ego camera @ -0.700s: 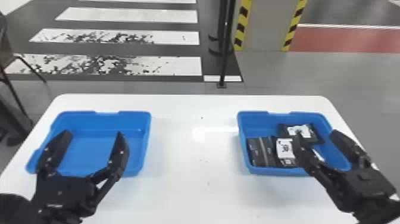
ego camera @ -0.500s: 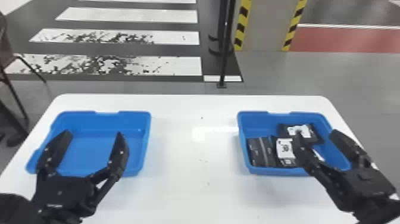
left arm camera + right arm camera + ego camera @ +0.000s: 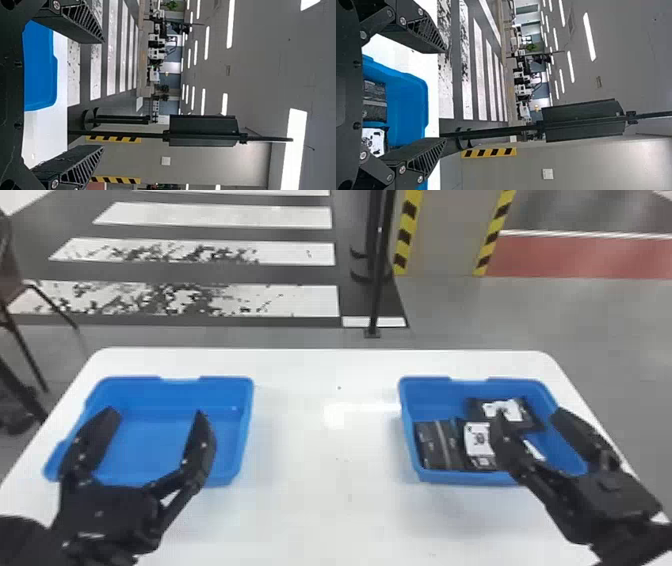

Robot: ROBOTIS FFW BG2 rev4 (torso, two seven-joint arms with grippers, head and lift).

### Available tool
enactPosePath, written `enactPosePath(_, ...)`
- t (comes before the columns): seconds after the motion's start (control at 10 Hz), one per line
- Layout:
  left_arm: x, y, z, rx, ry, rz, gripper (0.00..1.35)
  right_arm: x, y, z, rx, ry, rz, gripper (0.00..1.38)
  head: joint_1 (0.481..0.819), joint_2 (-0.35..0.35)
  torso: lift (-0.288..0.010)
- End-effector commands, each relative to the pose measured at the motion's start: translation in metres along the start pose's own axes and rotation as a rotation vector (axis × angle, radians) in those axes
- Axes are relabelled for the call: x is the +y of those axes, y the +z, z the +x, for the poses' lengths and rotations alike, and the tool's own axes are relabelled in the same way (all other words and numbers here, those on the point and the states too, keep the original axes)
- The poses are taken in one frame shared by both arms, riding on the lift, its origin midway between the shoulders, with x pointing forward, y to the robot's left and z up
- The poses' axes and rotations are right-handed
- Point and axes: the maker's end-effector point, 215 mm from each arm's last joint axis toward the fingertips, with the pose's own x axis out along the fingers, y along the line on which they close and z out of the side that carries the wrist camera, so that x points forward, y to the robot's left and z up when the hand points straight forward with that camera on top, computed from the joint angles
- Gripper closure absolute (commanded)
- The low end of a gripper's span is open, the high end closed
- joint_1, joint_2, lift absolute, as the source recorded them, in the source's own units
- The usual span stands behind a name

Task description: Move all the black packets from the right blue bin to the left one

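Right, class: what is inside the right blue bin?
The right blue bin holds black packets, some bearing white labels. The right gripper hides part of them, so their number cannot be told.

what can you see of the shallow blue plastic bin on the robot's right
The bin is open-topped, of smooth-looking plastic, with a rim that dips on its far side. It sits upright on the white table, towards the right edge. Black packets, some with white labels, lie inside. The open right gripper hangs over it, hiding part; contact is unclear.
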Motion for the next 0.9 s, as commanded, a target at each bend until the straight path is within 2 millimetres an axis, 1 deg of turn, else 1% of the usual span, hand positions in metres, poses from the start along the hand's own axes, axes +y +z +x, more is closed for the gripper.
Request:
enactPosePath(0.0, 0.0, 0.001, 0.0, -0.003, 0.001, -0.002, 0.09, -0.003, -0.004, 0.004, 0.012, -0.003, 0.001, 0.25, 0.695, -0.041, -0.14)
enactPosePath(0.1, 0.0, 0.002, 0.0, -0.006, 0.001, -0.002, 0.09, -0.008, -0.003, 0.015, 0.004, -0.004, -0.004, 0.25, 0.695, -0.04, -0.14)
enactPosePath(0.2, -0.001, 0.002, 0.0, -0.008, -0.002, -0.002, 0.09, -0.012, -0.011, 0.027, 0.039, 0.003, -0.005, 0.25, 0.695, -0.043, -0.14)
enactPosePath(0.3, -0.001, 0.0, 0.0, -0.001, -0.003, -0.004, 0.09, -0.016, -0.031, 0.044, 0.113, 0.02, 0.014, 0.25, 0.695, -0.045, -0.14)
enactPosePath(0.4, -0.002, 0.001, 0.0, -0.003, -0.004, -0.006, 0.09, -0.028, -0.054, 0.056, 0.201, 0.015, 0.022, 0.25, 0.695, -0.044, -0.14)
enactPosePath(0.5, -0.003, 0.001, 0.0, -0.003, -0.005, -0.007, 0.09, -0.041, -0.071, 0.064, 0.272, 0.002, 0.027, 0.25, 0.695, -0.044, -0.14)
enactPosePath(0.6, -0.002, 0.003, 0.001, -0.01, -0.004, -0.007, 0.09, -0.049, -0.084, 0.071, 0.324, 0.002, 0.029, 0.25, 0.695, -0.056, -0.14)
enactPosePath(0.8, -0.002, 0.005, 0.001, -0.015, -0.004, -0.005, 0.09, -0.058, -0.115, 0.074, 0.437, -0.001, 0.054, 0.25, 0.695, -0.068, -0.14)
